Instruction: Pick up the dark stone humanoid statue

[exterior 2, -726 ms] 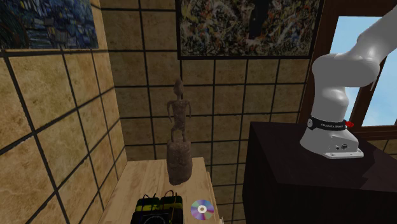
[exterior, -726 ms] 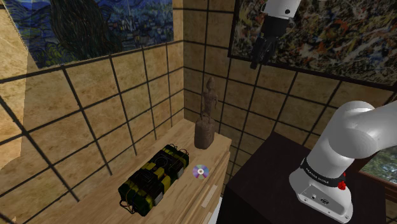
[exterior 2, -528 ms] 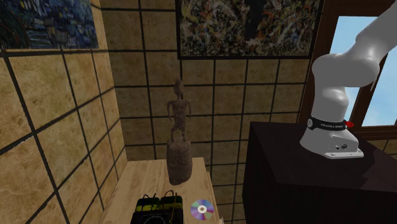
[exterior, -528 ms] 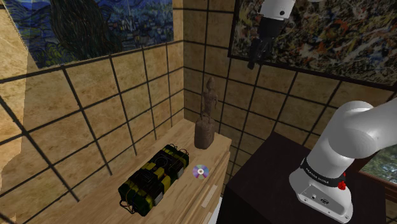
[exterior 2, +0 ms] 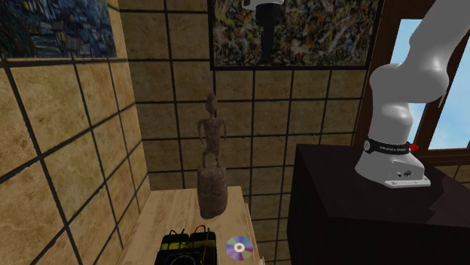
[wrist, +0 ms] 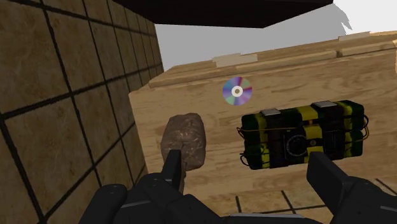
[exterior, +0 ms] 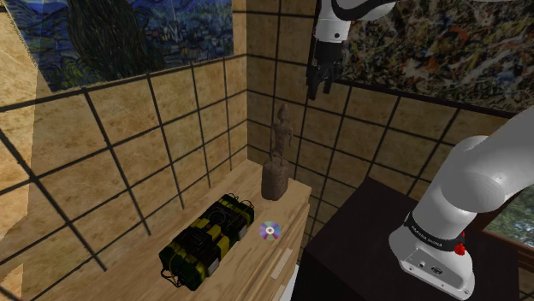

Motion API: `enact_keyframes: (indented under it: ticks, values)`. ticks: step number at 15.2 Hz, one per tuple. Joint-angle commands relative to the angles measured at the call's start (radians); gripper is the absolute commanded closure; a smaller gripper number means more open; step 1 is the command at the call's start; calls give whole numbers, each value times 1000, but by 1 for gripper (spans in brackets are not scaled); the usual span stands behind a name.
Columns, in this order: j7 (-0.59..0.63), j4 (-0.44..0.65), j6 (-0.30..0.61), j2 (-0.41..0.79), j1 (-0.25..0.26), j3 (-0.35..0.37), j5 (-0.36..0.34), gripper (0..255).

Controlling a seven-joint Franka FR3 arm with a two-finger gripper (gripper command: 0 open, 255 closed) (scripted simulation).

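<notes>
The dark brown humanoid statue [exterior: 278, 154] stands upright on a rounded base at the far end of the wooden top [exterior: 248, 265], close to the tiled corner. In the second exterior view the statue [exterior 2: 211, 158] rises slim against the wall tiles. My gripper [exterior: 317, 85] hangs well above it and a little toward the shoulder view's right, pointing down. It also comes in at the upper edge of the second exterior view [exterior 2: 267, 53], in front of the painting. The wrist view looks down on the statue's top [wrist: 185, 141], just beyond one finger [wrist: 170, 167]. The gripper [wrist: 248, 181] is open and holds nothing.
A black and yellow strapped bundle [exterior: 208, 239] lies on the wooden top nearer the front, with a shiny disc [exterior: 269, 229] beside it. Tiled walls close in on two sides of the statue. A framed painting [exterior 2: 301, 34] hangs behind the gripper. The dark stand [exterior: 359, 248] sits beside the wooden top.
The gripper has swung toward the shoulder view's left, closer to the space above the statue, and has come into the second exterior view. The statue, bundle and disc have not moved.
</notes>
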Motion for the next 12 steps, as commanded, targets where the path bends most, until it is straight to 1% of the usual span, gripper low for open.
enact_keyframes:
  ticks: [1,7,12]
  values:
    - [-14,51,20,94,-4,-4,-12,0]
    - [-45,230,34,356,-13,-13,-45,0]
    - [-68,416,15,577,-19,-19,-72,0]
